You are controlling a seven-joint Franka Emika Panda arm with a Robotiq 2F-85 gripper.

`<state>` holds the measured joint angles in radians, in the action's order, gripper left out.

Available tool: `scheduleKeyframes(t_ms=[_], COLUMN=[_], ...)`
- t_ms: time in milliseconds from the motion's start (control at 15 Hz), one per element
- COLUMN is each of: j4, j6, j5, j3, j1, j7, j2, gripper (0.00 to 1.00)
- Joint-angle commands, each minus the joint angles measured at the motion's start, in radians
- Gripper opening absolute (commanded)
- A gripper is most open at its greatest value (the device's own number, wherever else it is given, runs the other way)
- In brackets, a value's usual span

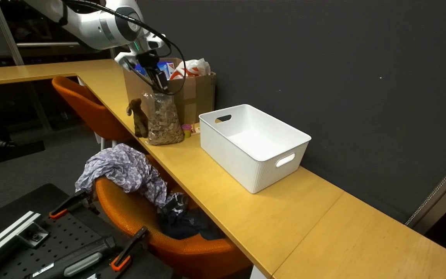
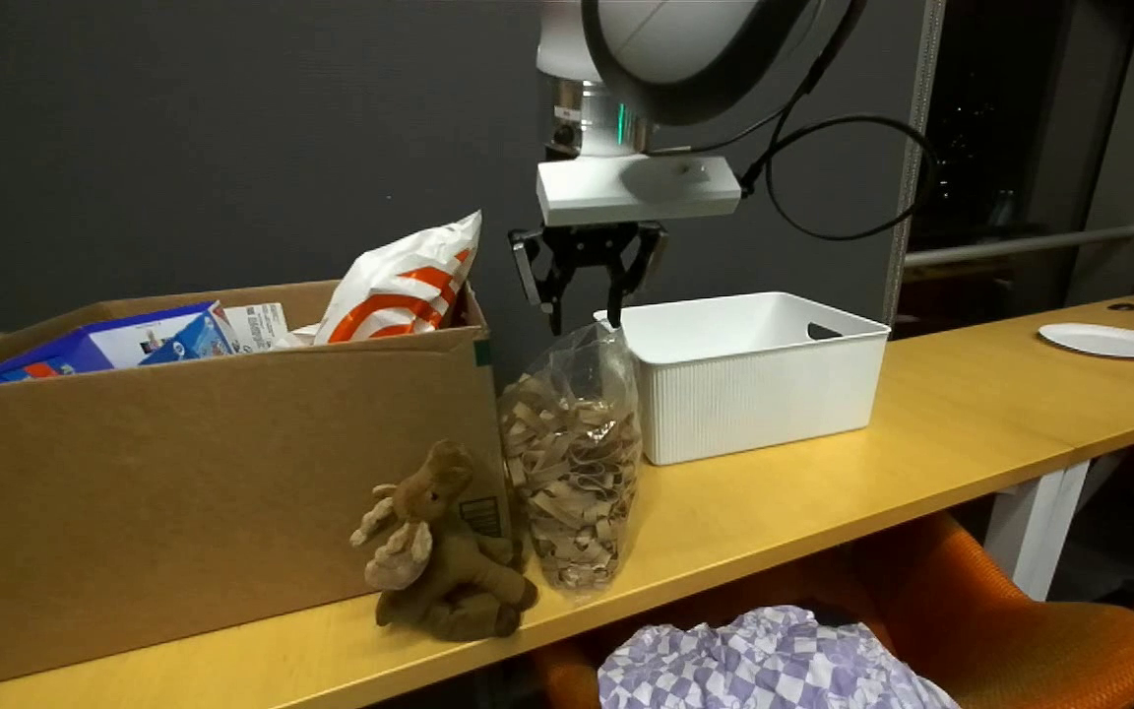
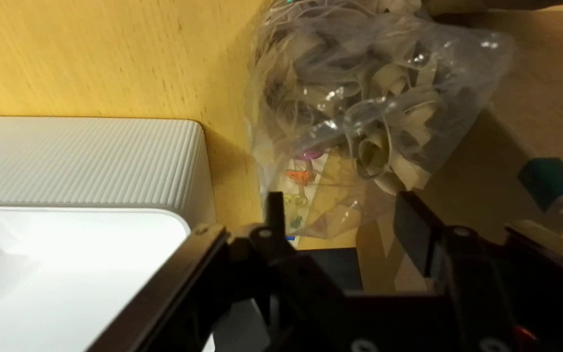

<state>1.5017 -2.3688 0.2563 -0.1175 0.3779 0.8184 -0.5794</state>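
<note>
In an exterior view, I have my gripper [image 2: 585,317] at upper center, fingers apart, at the top of a clear plastic bag of brown curled strips [image 2: 575,473] mid-frame; whether they touch, I can't tell. A plush moose [image 2: 454,556] sits lower left, a white bin [image 2: 759,399] right of center.

Lane at 4 o'clock

In an exterior view, clock centred on bag of shreds [image 2: 572,483]: 9 walled off by carton [image 2: 232,483], 8 by plush toy [image 2: 454,581], 2 by white bin [image 2: 759,399]; 12 taken up by gripper [image 2: 585,321]. Bare tabletop [image 2: 700,522] left passable at 4.
</note>
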Motion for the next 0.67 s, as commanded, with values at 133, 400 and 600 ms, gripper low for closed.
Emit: scheduleKeyframes(t_ms=[133, 400, 600], j4=[0.161, 0.363, 0.486], j6=[0.033, 0.029, 0.015], j5=[0.086, 0.166, 0.188], j3=[-0.022, -0.01, 0.012], j1=[0.012, -0.016, -0.074], j7=[0.131, 0.256, 0.3], j2=[0.176, 0.342, 0.422], gripper=[1.0, 1.0, 1.0])
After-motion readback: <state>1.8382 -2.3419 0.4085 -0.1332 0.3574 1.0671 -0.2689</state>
